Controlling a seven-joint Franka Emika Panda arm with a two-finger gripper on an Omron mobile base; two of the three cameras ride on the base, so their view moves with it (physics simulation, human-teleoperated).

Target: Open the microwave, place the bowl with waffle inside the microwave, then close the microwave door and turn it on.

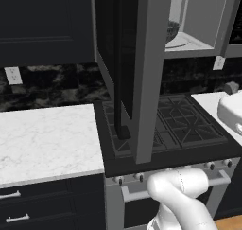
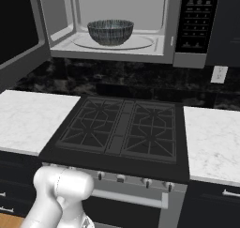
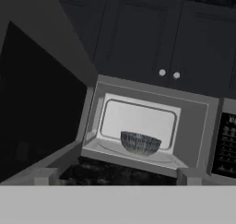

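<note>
- Currently the microwave (image 2: 117, 27) stands open across the top of the right base view, its light grey cavity exposed above the stove (image 2: 119, 131).
- Its bowl (image 2: 110, 32), dark and ribbed, sits upright on the white turntable (image 2: 136, 43) near the middle of the cavity; in the hand view the bowl (image 3: 140, 142) shows just below the frame's centre.
- Whether the waffle lies in the bowl cannot be told, since only the bowl's outer wall and rim show.
- Swung wide, the microwave door (image 1: 137, 68) juts toward the camera in the upper middle of the left base view, edge-on, hanging over the burners.
- At the right of the cavity is the dark control panel (image 2: 196, 20).
- Two blurred finger tips (image 3: 42, 178) of the claw (image 3: 115, 178) rise at the bottom of the hand view, set far apart with nothing between them: the claw is fully spread and empty, well back from the microwave.
- Pale marble worktop (image 2: 33, 117) lies on either side of the stove.
</note>
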